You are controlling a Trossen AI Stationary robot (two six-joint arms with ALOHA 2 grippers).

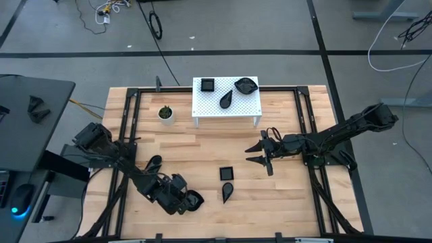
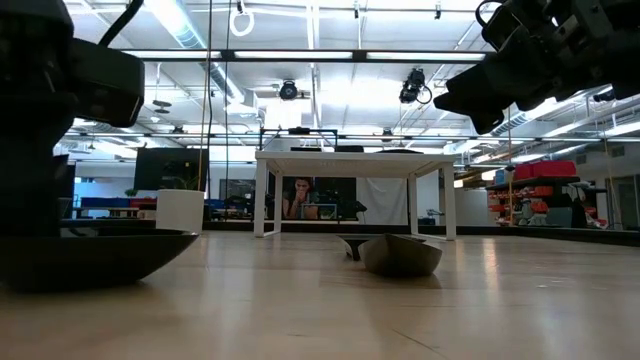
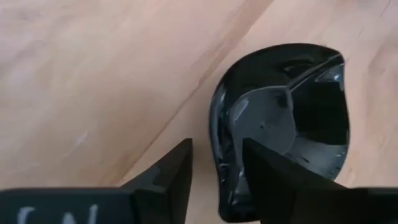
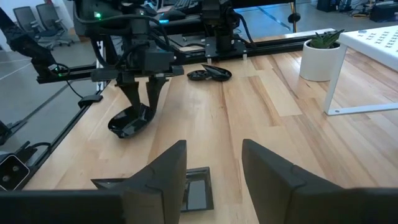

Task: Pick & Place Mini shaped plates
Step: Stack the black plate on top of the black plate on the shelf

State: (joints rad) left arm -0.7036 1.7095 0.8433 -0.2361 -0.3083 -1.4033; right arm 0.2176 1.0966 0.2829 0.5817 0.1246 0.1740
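Observation:
A glossy black leaf-shaped plate [image 3: 280, 118] lies on the wooden table near its front edge [image 1: 196, 200]. My left gripper [image 3: 216, 146] stands open over it, pointing steeply down, one finger outside the rim and one over the hollow. A square plate [image 1: 226, 174] and a teardrop plate rest flat on the table, and two more plates overlap, one propped tilted on the other. My right gripper [image 1: 258, 154] hangs open above mid-table with nothing between its fingers. My left gripper straddles the plate's near rim [image 3: 219, 155], slanting down from above. A strip of wood shows between the outer finger [image 3: 177, 174] and the rim. Whether the inner finger [image 3: 273, 180] touches the plate, I cannot tell. The plate lies flat on the table.
A white perforated stand [image 1: 209, 108] at the table's far edge carries three more black plates. A small white pot with a green plant [image 1: 165, 113] stands to its left. Dark rails [image 1: 128, 128] run along both table sides.

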